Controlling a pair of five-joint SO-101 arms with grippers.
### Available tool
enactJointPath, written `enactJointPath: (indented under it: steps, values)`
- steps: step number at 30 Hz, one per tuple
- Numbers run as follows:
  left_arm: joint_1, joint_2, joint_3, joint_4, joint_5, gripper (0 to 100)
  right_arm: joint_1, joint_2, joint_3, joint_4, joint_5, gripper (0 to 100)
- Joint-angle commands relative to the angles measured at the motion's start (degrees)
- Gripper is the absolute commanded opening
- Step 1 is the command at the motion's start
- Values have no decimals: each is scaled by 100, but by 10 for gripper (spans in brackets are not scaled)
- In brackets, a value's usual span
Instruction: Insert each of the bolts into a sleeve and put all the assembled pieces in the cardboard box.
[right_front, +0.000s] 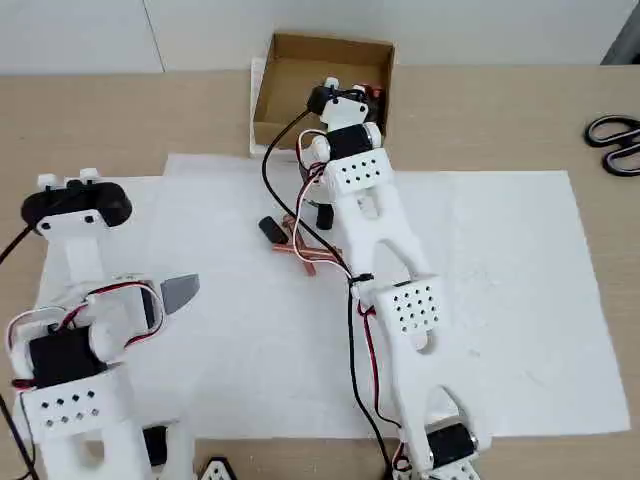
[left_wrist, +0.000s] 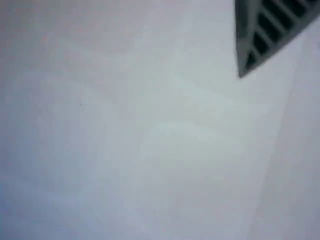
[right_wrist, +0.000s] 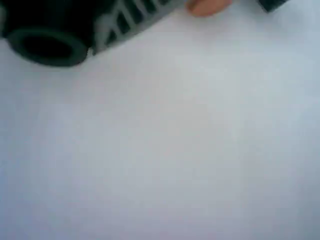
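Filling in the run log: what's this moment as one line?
right arm: over white paper near the bolts | left arm: over white paper | black sleeve: on paper beside copper-coloured bolts | scissors: on bare table

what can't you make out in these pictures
High view: an arm covers part of the cardboard box, so its contents are hidden.
Right wrist view: orange blob cut off by the edge, blurred.
High view: scissors cut off by the right edge.
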Motion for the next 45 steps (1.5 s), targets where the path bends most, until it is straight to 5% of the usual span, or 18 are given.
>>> enactJointPath:
  steps: [1, 21, 36, 45]
  values:
    - [-9, -79, -31, -141, -18, 360, 127, -347, -527, 101, 53, 41]
    - [-9, -79, -31, -141, -18, 360, 418, -2791, -598, 356, 519, 4]
    - [-35, -53, 13, -141, -18, 360, 505, -6686, 5802, 277, 1345, 3]
    - [-18, -79, 4, -132, -18, 360, 1200, -6765, 7015, -892, 2224, 6]
